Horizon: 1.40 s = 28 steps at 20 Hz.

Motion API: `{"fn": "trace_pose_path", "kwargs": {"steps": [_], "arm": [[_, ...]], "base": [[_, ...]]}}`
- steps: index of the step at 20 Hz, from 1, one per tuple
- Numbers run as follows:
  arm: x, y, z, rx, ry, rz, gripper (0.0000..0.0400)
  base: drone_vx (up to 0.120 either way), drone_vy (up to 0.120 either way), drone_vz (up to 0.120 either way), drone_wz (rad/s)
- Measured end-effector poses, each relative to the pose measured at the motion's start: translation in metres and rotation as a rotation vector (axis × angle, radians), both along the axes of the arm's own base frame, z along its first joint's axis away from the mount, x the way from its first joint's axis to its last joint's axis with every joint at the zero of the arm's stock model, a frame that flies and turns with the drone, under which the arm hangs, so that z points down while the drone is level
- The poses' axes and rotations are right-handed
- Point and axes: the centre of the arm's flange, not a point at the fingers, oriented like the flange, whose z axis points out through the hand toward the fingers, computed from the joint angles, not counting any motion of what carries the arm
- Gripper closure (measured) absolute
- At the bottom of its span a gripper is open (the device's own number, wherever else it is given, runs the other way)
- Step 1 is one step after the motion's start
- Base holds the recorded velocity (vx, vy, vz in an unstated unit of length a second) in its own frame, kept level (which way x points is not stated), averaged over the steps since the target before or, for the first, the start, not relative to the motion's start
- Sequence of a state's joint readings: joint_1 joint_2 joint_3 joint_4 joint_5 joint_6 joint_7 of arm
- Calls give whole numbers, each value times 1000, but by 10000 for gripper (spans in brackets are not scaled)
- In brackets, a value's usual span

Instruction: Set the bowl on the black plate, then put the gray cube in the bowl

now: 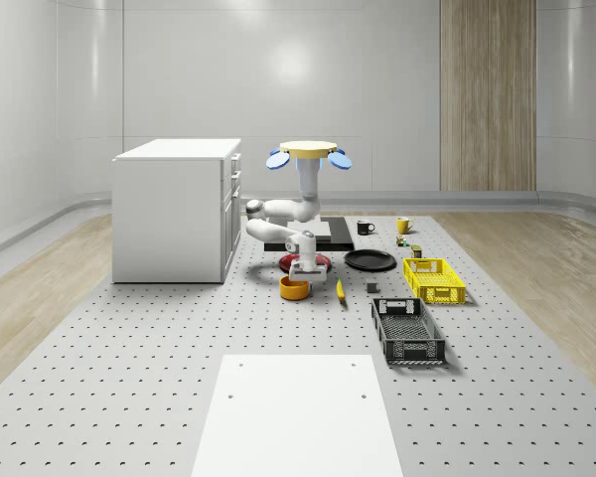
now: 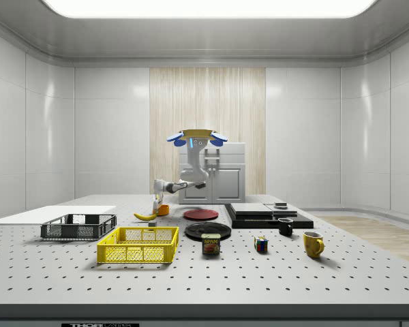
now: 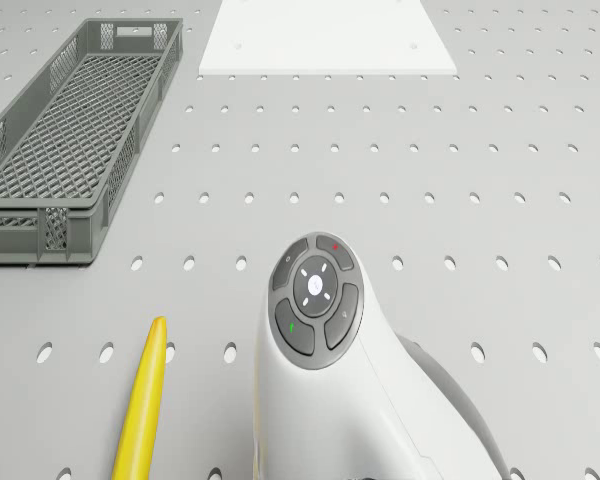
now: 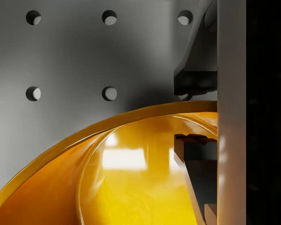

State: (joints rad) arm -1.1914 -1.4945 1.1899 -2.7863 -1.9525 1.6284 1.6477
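**One finger in, one finger out: end effector straddles the orange bowl's rim**

Clock directions are read on the whole-scene view, with 12 toward the far wall.

One white cabinet [image 1: 177, 209] stands on the perforated table [image 1: 129, 378], farthest to that view's left. At its 3 o'clock the drone [image 1: 310, 151] hovers above the table, resting on nothing, and its white arm folds down and toward 6 o'clock. The end effector [image 1: 300, 276] points down at the orange bowl [image 1: 294, 288]. The bowl sits on the bare table just at 6 o'clock of a red plate [image 1: 285, 262].

In the wrist view the end effector [image 4: 196, 117] is spread across the bowl's [image 4: 131, 187] rim. One finger [image 4: 196, 79] is outside the wall and the other is inside the hollow. A gap shows on the inner side, so the rim is not pinched.

A banana [image 1: 341, 289] lies at the bowl's 3 o'clock, near but not touching it. Further toward 3 o'clock a small gray cube [image 1: 372, 289] rests on the table. The black plate [image 1: 370, 260] lies at the cube's 12 o'clock, apart from the bowl and bare.

A yellow crate [image 1: 433, 279] sits at the plate's 4 o'clock. A black crate [image 1: 407, 330] sits at the cube's 5 o'clock.
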Motion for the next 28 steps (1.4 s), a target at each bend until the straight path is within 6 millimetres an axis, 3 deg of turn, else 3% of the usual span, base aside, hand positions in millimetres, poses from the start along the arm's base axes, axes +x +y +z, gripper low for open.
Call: {"fn": "trace_pose_path", "kwargs": {"steps": [4, 10, 28], "arm": [[0, 0, -12, 0, 0, 0, 295], [0, 0, -23, 0, 0, 0, 299], [0, 0, -27, 0, 0, 0, 300]], "base": [[0, 0, 120, 0], [-113, 113, 120, 0], [-120, 120, 2, 0]]}}
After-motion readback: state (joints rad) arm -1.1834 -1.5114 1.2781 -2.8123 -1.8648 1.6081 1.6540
